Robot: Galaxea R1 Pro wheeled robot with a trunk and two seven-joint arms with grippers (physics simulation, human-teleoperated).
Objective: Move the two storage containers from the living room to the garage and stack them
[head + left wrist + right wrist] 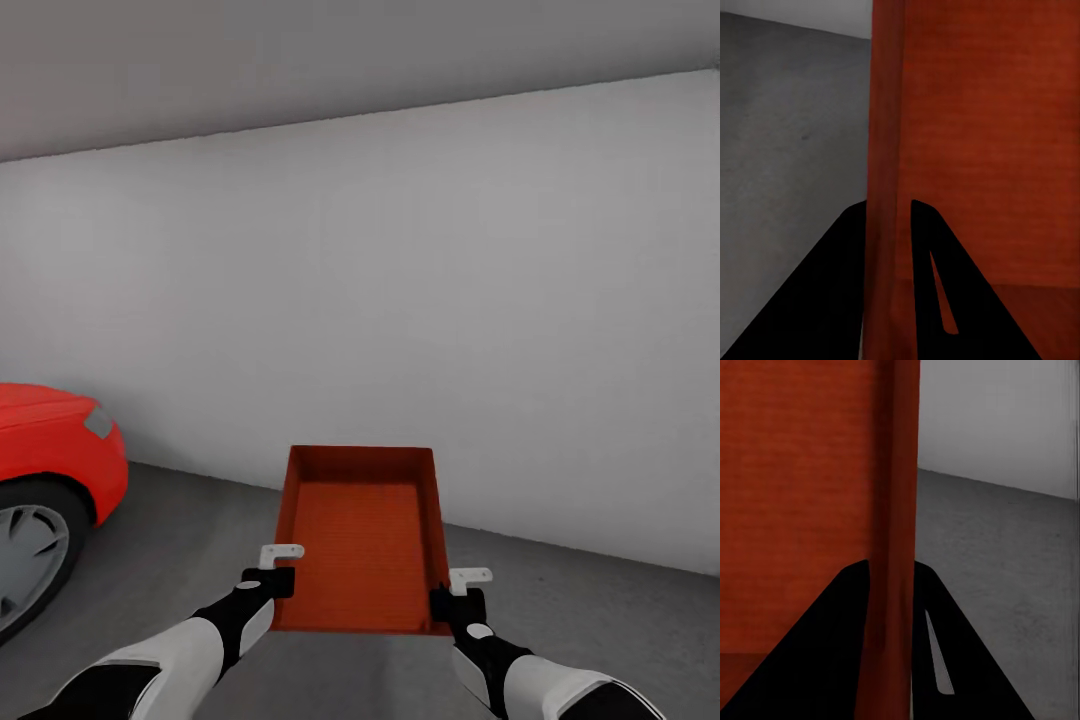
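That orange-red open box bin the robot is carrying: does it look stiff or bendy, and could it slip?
The orange-red open box bin probably is stiff: held only at its near corners, its walls look straight. It seems light, being empty. Each gripper, left and right, pinches one thin wall, so it might slip or tilt.

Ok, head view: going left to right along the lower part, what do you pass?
red car → left hand on the container's left wall → orange-red storage container → right hand on its right wall, all over the dark grey floor.
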